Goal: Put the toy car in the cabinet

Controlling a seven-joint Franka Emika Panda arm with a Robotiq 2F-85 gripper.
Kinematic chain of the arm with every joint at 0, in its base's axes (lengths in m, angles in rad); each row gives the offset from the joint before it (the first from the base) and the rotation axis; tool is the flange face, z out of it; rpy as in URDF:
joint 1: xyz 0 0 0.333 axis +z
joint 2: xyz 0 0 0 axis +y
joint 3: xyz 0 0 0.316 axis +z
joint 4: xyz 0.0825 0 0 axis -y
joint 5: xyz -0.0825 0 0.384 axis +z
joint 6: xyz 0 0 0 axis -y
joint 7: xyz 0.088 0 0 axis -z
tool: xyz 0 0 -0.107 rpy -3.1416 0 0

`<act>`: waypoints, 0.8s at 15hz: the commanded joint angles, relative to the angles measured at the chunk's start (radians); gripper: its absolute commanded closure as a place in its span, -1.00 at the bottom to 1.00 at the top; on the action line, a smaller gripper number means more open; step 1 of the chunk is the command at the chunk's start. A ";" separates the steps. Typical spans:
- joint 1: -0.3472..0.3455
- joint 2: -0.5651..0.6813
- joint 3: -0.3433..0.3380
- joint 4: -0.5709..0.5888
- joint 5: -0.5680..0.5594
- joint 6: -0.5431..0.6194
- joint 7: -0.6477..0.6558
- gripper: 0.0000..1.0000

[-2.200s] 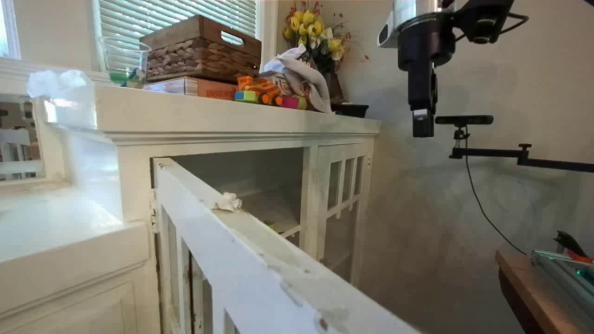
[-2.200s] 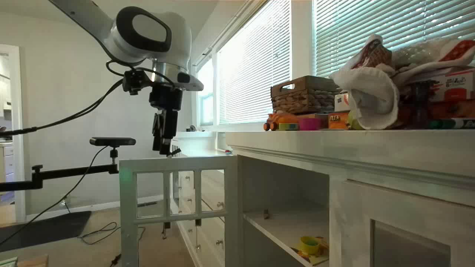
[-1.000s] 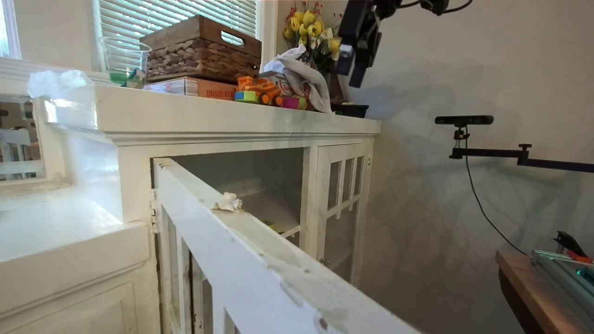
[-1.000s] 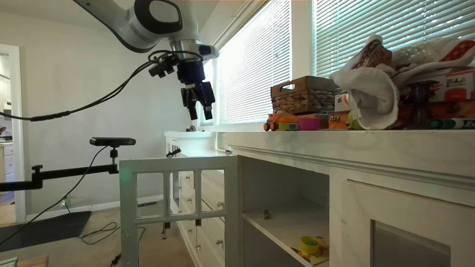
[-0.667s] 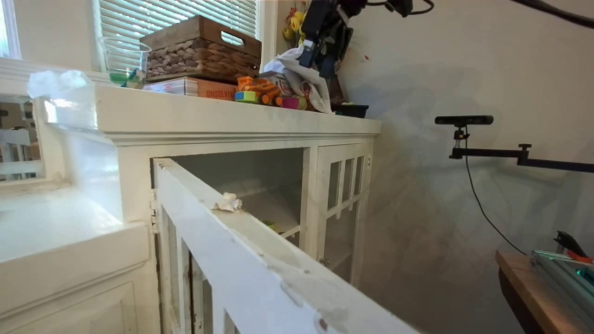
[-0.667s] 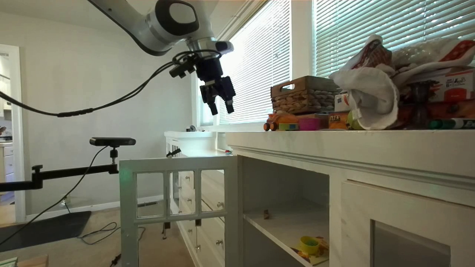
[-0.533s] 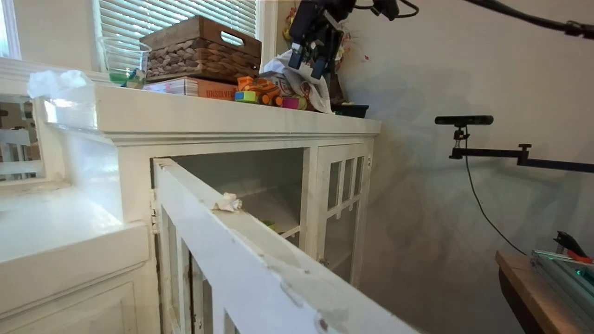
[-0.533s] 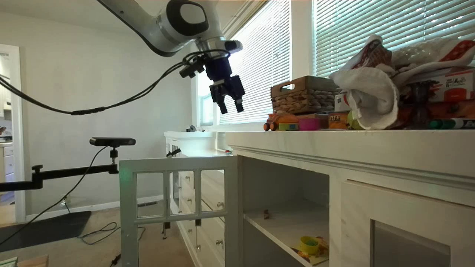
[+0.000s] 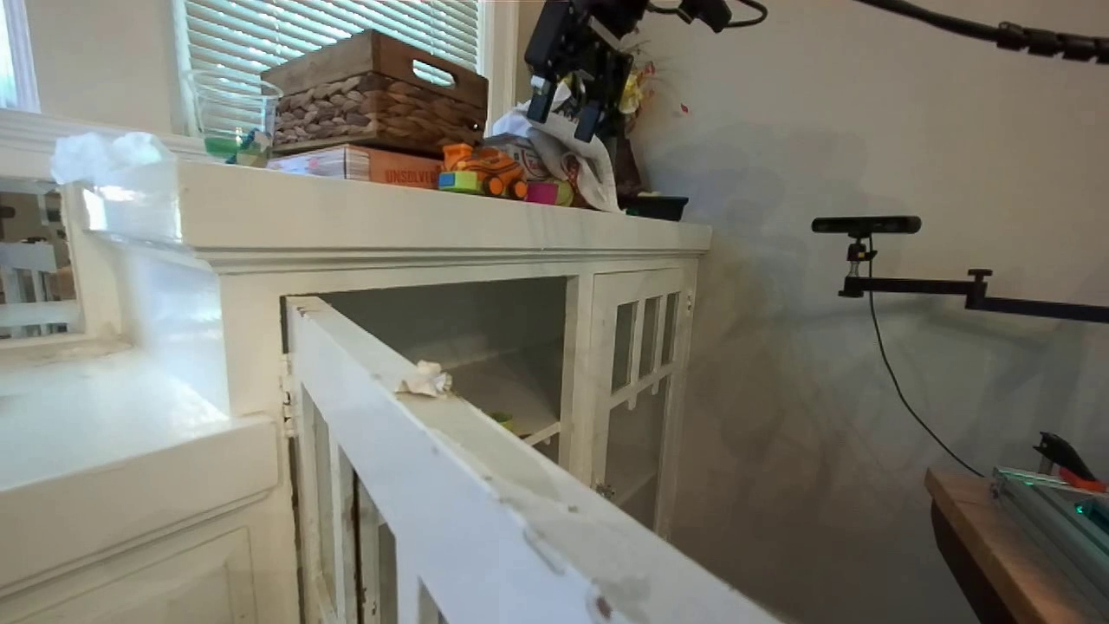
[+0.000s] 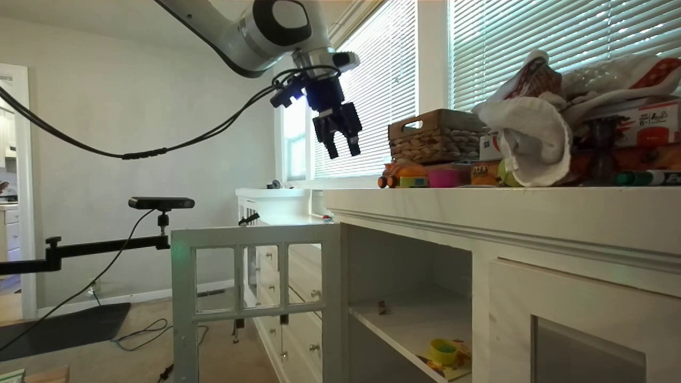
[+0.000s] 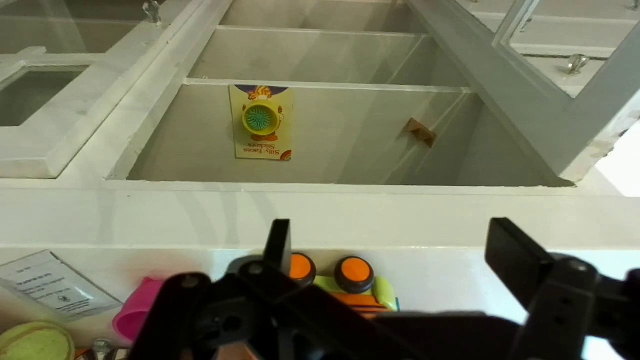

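Note:
The orange toy car [image 9: 489, 169] stands on the flat top of the cream-white cabinet [image 9: 416, 212], near its front edge; both also show in an exterior view, the car [image 10: 403, 169] and cabinet [image 10: 479, 205]. My gripper [image 9: 563, 117] is open and empty, above the car's level and apart from it, off to its side. It also shows in an exterior view [image 10: 344, 152]. In the wrist view the fingers of my gripper [image 11: 392, 237] are wide apart; the car [image 11: 355, 272] is partly hidden behind a finger and the gripper body. The cabinet's glass-paned door [image 10: 183, 298] stands open.
Beside the car are a wicker basket [image 9: 372, 104], a pink cup [image 10: 442, 178], a white cloth-like bundle [image 10: 537, 138] and a flower vase. On the inner shelf [image 10: 404, 314] lie a yellow cup [image 11: 260, 117] and a small brown piece [image 11: 420, 132]. A white lump [image 9: 426, 379] sits on the door's top edge.
My gripper has risen from above the open door and moved toward the cabinet top and the car, tilting. Its fingers were wide apart at first and still are. The car has not moved.

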 commanded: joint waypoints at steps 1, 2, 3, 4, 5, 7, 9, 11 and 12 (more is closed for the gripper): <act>0.022 0.006 -0.035 0.023 0.051 0.012 -0.163 -1.00; 0.019 0.008 -0.040 0.029 0.034 0.024 -0.201 -1.00; 0.020 0.014 -0.049 0.041 0.037 0.031 -0.254 -1.00; 0.019 0.021 -0.058 0.054 0.038 0.038 -0.296 -1.00; 0.022 0.029 -0.069 0.067 0.054 0.039 -0.356 -1.00; 0.025 0.044 -0.085 0.095 0.071 0.043 -0.453 -1.00; 0.029 0.063 -0.097 0.122 0.083 0.041 -0.565 -1.00; 0.032 0.094 -0.106 0.159 0.103 0.023 -0.693 -1.00; 0.032 0.111 -0.109 0.177 0.110 0.020 -0.750 -1.00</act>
